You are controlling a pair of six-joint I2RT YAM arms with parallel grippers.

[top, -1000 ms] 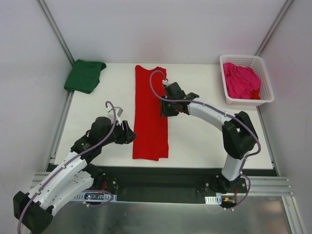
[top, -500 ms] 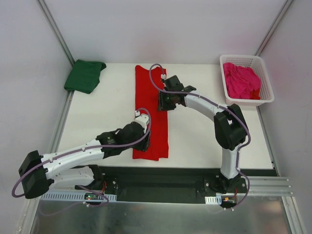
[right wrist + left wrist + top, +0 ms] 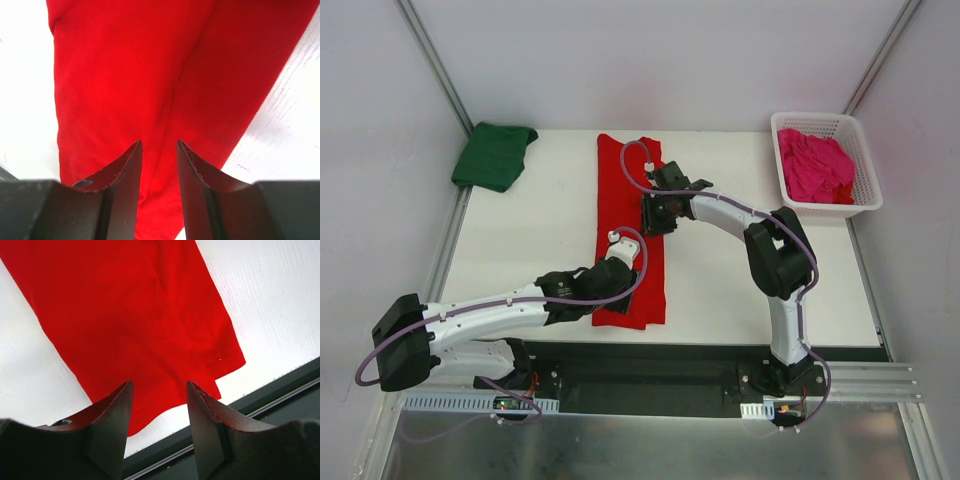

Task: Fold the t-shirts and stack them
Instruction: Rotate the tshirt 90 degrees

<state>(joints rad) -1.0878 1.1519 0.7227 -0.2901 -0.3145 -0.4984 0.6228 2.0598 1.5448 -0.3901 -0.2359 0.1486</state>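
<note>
- Left hand, overhead view: positioned over the near end of the red t-shirt. The right hand is positioned over the far half of the shirt, at its right edge.
- The red t-shirt lies as a long narrow strip down the middle of the bench. One hand at the near end and the other near the middle probably prepare a crosswise fold.
- The green t-shirt lies folded at the far left corner, well apart from the strip. It is probably the base of the stack.
- The white lattice basket stands at the far right. It contains the pink t-shirt, crumpled and not yet folded.
- Left wrist view: the left hand has its jaws moderately apart with nothing between them. The near corner of the red t-shirt lies below, close to the edge of the bench.
- Right wrist view: the right hand has its jaws narrowly apart and empty. They are aligned over a lengthwise fold line in the red t-shirt. Bare bench shows on either side.
</note>
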